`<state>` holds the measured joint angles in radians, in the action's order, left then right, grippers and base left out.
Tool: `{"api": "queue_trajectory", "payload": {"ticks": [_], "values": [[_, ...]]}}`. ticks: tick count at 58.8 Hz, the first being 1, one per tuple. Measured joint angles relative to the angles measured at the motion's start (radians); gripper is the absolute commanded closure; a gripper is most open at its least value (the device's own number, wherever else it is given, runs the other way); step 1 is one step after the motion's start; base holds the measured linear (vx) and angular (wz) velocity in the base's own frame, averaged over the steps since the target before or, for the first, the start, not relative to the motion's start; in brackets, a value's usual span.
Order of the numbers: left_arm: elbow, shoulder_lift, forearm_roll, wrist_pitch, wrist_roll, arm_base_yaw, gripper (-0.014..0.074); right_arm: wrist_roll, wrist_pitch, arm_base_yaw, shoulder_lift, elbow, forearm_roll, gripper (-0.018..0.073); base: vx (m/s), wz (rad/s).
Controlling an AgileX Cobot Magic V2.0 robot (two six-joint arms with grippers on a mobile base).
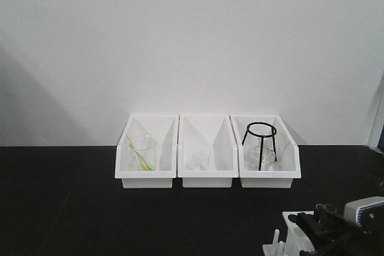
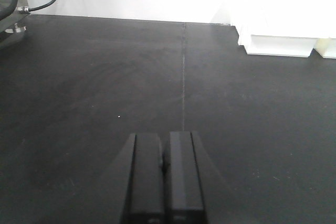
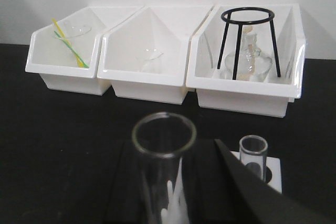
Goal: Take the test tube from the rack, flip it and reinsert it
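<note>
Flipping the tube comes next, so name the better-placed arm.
Right. The tube stands between the right jaws, near the rack. The left jaws are shut over the black table, with no rack in that view.

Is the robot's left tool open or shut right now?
Shut. In the left wrist view, the left tool has its two black fingers pressed flat together, holding nothing, over the black table.

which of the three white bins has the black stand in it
The rightmost bin: the black tripod stand is in it. The middle bin holds only a small beaker, the left bin a beaker with coloured sticks.
</note>
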<state>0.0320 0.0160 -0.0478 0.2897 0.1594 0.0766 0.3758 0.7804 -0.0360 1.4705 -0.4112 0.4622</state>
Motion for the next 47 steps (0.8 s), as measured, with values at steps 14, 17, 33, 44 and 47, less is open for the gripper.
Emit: {"api": "queue_trajectory", "payload": {"ticks": [14, 17, 33, 44, 47], "values": [[0.000, 0.000, 0.000, 0.000, 0.000, 0.000, 0.0603, 0.037, 0.033, 0.000, 0.090, -0.001, 0.025, 0.0340, 0.00, 0.00], [0.000, 0.000, 0.000, 0.000, 0.000, 0.000, 0.0603, 0.038, 0.042, 0.000, 0.094, -0.003, 0.035, 0.0272, 0.00, 0.00], [0.000, 0.000, 0.000, 0.000, 0.000, 0.000, 0.0603, 0.040, 0.055, 0.000, 0.080, -0.003, 0.078, 0.0015, 0.00, 0.00], [0.000, 0.000, 0.000, 0.000, 0.000, 0.000, 0.0603, 0.040, 0.028, 0.000, -0.065, -0.002, 0.085, 0.0019, 0.00, 0.00], [0.000, 0.000, 0.000, 0.000, 0.000, 0.000, 0.0603, 0.040, 0.001, 0.000, -0.135, -0.002, 0.085, 0.0020, 0.00, 0.00]]}}
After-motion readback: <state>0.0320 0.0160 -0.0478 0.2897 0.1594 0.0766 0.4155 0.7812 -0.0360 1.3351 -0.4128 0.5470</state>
